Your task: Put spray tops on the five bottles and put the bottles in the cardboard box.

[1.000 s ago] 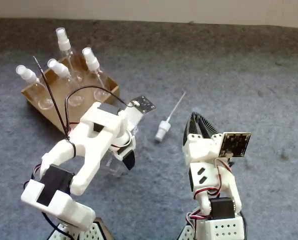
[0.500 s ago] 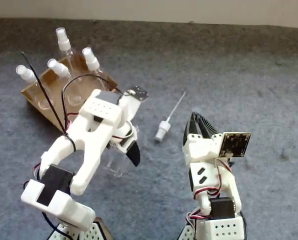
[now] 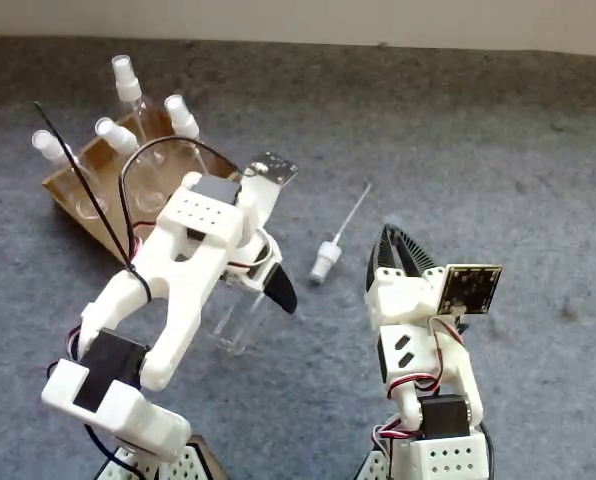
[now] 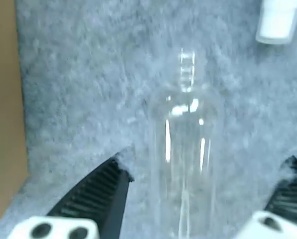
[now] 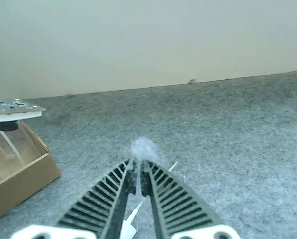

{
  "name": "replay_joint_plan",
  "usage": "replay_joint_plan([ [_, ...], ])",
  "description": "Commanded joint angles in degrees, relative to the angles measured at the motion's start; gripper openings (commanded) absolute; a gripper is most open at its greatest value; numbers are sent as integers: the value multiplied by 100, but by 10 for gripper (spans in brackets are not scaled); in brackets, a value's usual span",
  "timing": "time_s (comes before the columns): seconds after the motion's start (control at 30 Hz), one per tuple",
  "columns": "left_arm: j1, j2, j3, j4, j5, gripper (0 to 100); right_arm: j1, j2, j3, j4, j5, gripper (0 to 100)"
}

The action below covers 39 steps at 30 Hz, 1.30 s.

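In the high view, a cardboard box (image 3: 76,213) sits at the far left of the grey carpet (image 3: 498,150) and holds four upright bottles with spray tops (image 3: 182,118). Near the box, the left gripper (image 3: 263,292) hangs over a clear uncapped bottle (image 3: 236,322) that seems to lie on the carpet. Its one visible black finger is spread out to the right. A loose spray top (image 3: 327,258) lies just right of it, with its thin tube pointing far and right. The right gripper (image 3: 388,245) sits just right of that top, fingers together and holding nothing. In the left wrist view, the left gripper (image 4: 206,162) is spread wide on either side of the uncapped bottle (image 4: 186,149) without touching it. The bottle's neck points away toward the white spray top (image 4: 278,20), and the wall of the box (image 4: 6,99) stands off to one side. In the right wrist view, the right gripper (image 5: 137,167) has its ribbed fingers pressed together just above the spray top (image 5: 130,223). The box (image 5: 21,180) is farther off to the left.
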Motion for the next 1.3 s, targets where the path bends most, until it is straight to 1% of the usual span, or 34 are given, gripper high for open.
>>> replay_joint_plan([
  [0.0, 101, -22, 330, -879, 70, 400, -66, -22, 1015, -136, 79, 15],
  [0.07, 92, -22, 514, -1160, 53, 400, -66, -22, 1015, -136, 79, 15],
  [0.2, 92, -13, 787, -1503, -308, 400, -66, -22, 1015, -136, 79, 15],
  [0.43, 66, 40, 743, -1521, -352, 399, -66, -22, 1015, -136, 79, 15],
  [0.5, 75, 242, 541, -1486, -510, 399, -66, -22, 1015, -136, 79, 15],
  [0.57, 48, 611, 286, -1459, -519, 399, -66, -22, 1015, -136, 79, 15],
  [0.7, -48, 1279, -426, -985, -527, 399, -57, -22, 1015, -136, 79, 15],
  [0.9, -66, 1648, -831, -862, -519, 399, -57, -22, 1015, -136, 79, 15],
  [0.97, -57, 1640, -866, -730, -527, 368, -57, -22, 1015, -136, 79, 15],
  [1.13, -31, 1648, -1024, -308, -527, 245, -57, -22, 1015, -136, 79, 15],
  [1.27, -57, 1640, -1042, -237, -536, 207, -57, -22, 1015, -136, 79, 15],
])
